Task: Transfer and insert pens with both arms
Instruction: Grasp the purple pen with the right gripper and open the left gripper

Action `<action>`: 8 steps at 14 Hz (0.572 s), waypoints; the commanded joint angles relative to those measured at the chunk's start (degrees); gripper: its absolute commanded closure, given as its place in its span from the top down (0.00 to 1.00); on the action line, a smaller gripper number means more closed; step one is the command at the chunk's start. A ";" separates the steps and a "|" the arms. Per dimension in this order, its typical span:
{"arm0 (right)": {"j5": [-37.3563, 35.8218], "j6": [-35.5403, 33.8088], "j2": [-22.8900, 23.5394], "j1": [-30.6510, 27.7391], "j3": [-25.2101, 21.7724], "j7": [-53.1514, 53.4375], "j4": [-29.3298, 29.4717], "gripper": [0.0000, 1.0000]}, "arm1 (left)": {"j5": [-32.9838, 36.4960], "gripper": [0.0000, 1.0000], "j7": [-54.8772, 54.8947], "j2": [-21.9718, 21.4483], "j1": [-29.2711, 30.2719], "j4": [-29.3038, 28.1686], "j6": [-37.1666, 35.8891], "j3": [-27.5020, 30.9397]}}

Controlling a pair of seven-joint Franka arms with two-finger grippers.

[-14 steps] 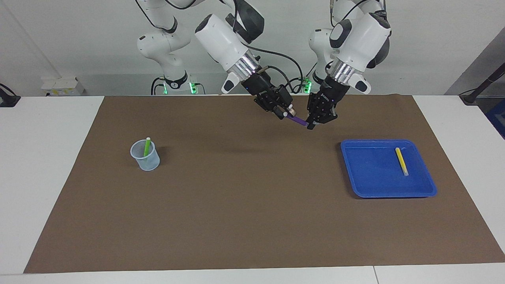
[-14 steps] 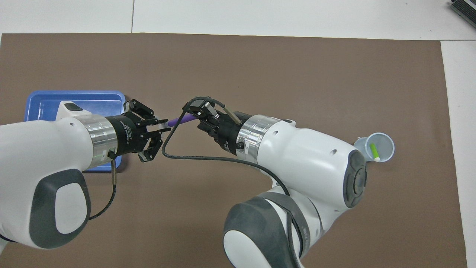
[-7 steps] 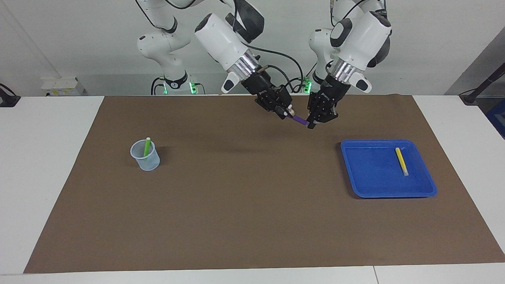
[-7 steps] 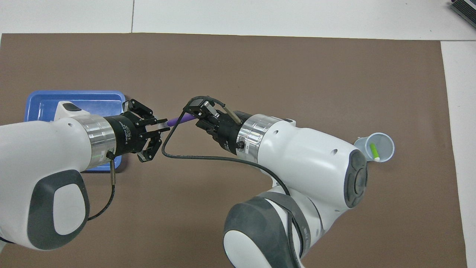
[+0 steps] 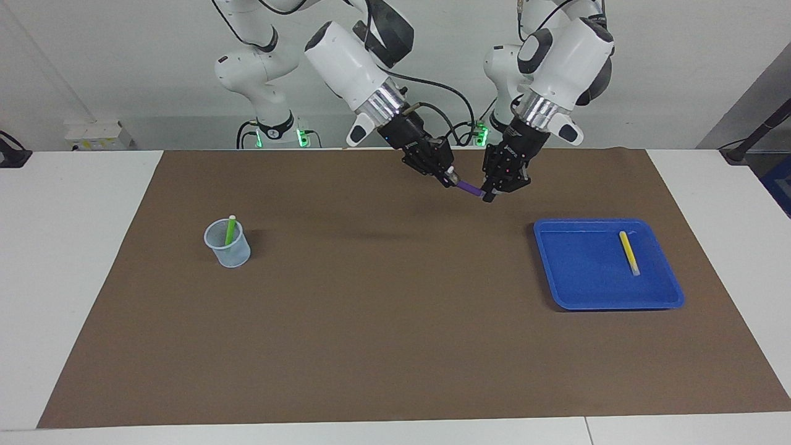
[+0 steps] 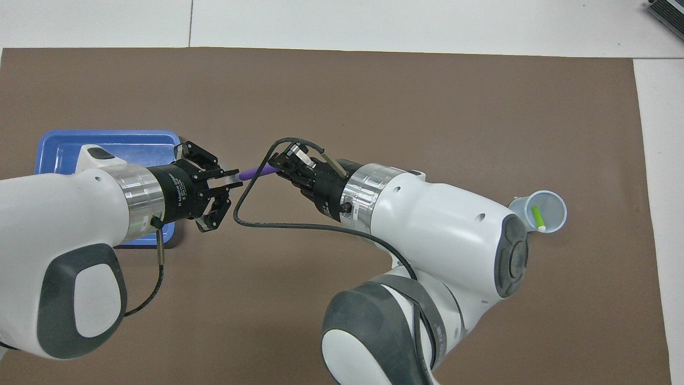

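Note:
The purple pen (image 5: 468, 187) (image 6: 259, 171) hangs tilted in the air over the brown mat, between the two grippers. My left gripper (image 5: 488, 196) (image 6: 235, 179) is shut on its lower end. My right gripper (image 5: 450, 179) (image 6: 280, 167) is shut on its upper end. The green pen (image 5: 230, 230) (image 6: 537, 218) stands leaning in a clear cup (image 5: 228, 250) (image 6: 553, 206) toward the right arm's end of the table. The yellow pen (image 5: 629, 252) lies flat in a blue tray (image 5: 575, 303) (image 6: 107, 141) toward the left arm's end. In the overhead view the left arm hides the yellow pen.
A brown mat (image 5: 383, 321) covers most of the white table. A black cable (image 6: 278, 225) loops from the right gripper over the pen.
My right gripper's fingers have closed onto the upper end of the purple pen. The left gripper has stayed shut on the other end, and both arms have barely shifted.

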 commanded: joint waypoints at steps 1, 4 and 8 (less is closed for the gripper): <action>-0.10 0.84 0.51 -0.46 0.11 -0.12 0.59 0.00 | -0.93 0.00 -0.61 -2.25 -0.47 -2.22 0.83 0.39; -0.01 0.84 0.51 -0.64 0.11 0.06 0.68 0.00 | -1.02 0.00 -0.43 -2.25 -0.29 -2.22 1.00 0.39; -0.01 0.84 0.51 -0.73 0.11 0.23 0.77 0.00 | -1.02 0.72 -0.78 -2.25 -0.29 -2.31 2.58 0.39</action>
